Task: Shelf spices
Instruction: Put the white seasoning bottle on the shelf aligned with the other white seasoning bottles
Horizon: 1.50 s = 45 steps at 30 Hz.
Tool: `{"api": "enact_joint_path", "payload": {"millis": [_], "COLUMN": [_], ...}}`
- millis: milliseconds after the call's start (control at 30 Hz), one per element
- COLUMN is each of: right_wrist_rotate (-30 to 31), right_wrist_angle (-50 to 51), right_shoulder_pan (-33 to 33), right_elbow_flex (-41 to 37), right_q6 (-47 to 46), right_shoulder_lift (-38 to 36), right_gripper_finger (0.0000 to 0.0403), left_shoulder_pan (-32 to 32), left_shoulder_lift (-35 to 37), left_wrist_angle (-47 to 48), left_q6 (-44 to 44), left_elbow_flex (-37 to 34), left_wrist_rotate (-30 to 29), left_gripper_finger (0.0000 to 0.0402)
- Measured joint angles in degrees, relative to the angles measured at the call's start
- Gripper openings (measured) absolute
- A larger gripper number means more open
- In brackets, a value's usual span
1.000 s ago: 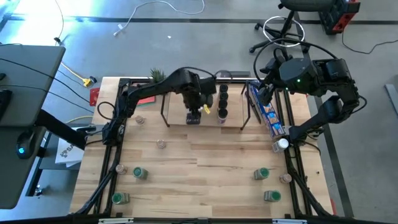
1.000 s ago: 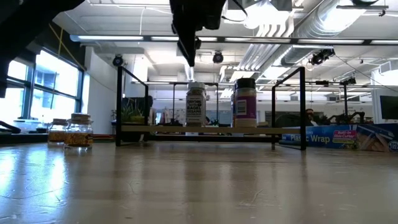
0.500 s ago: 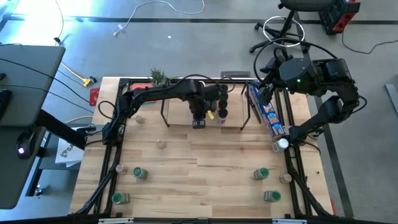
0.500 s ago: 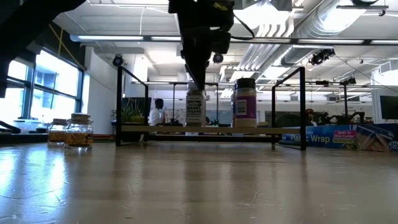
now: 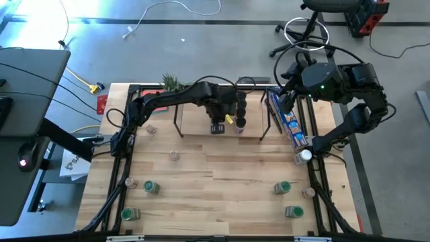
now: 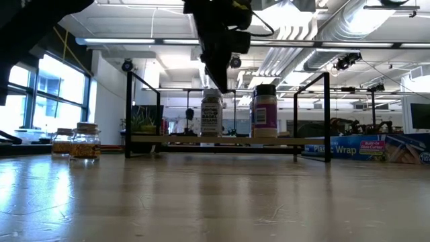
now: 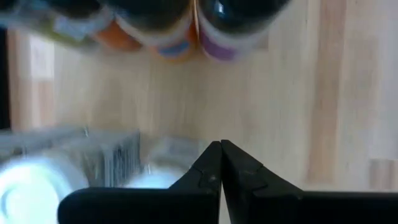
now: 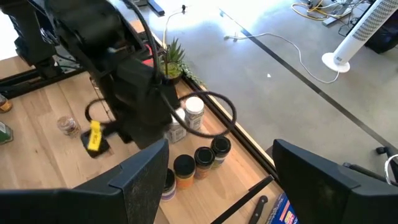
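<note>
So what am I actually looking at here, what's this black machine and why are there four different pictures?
It is a robot with two dark arms working at a wooden table. One picture looks down from above, one looks level across the tabletop, and two come from cameras on the arms' wrists. The left gripper hangs over the shelf, a small wood rack with a black wire frame; its jaws are shut and hold nothing. The right gripper waits with open jaws above a long blue box. A few spice jars already stand on the shelf; more, such as a green-lidded jar, lie scattered over the table.
</note>
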<state>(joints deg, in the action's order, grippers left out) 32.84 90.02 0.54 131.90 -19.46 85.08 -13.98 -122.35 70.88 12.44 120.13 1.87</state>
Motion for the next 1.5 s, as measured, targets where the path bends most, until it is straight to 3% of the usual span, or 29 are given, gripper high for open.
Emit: {"api": "enact_joint_path", "payload": {"millis": [167, 400, 733, 1133, 1333, 1500], "right_wrist_rotate": [0.1, 1.6, 1.5, 1.4, 1.3, 1.2], "right_wrist_angle": [0.0, 0.0, 0.0, 0.0, 0.0, 0.0], "right_shoulder_pan": [0.0, 0.0, 0.0, 0.0, 0.0, 0.0], "right_elbow_flex": [0.0, 0.0, 0.0, 0.0, 0.0, 0.0], "right_q6": [0.2, 0.2, 0.0, 0.3, 0.2, 0.3], "right_shoulder_lift": [0.0, 0.0, 0.0, 0.0, 0.0, 0.0], "right_gripper_finger": [0.0281, 0.0281, 0.0281, 0.0281, 0.0281, 0.0281], "left_shoulder_pan": [1.1, -0.1, -0.3, -0.3, 0.4, -0.1], "left_shoulder_lift": [2.1, 1.6, 1.3, 1.3, 3.0, 3.4], "left_wrist_angle": [10.2, 2.3, -1.8, -6.1, 2.5, 4.8], "left_q6": [3.7, 3.2, 2.6, 1.6, -0.8, 0.0], "left_elbow_flex": [-0.3, -7.8, -7.9, -7.9, -6.2, -10.9], "left_wrist_rotate": [2.5, 0.2, -3.9, -4.1, -1.1, -2.0], "left_gripper_finger": [0.0001, 0.0000, 0.0000, 0.0000, 0.0000, 0.0000]}}
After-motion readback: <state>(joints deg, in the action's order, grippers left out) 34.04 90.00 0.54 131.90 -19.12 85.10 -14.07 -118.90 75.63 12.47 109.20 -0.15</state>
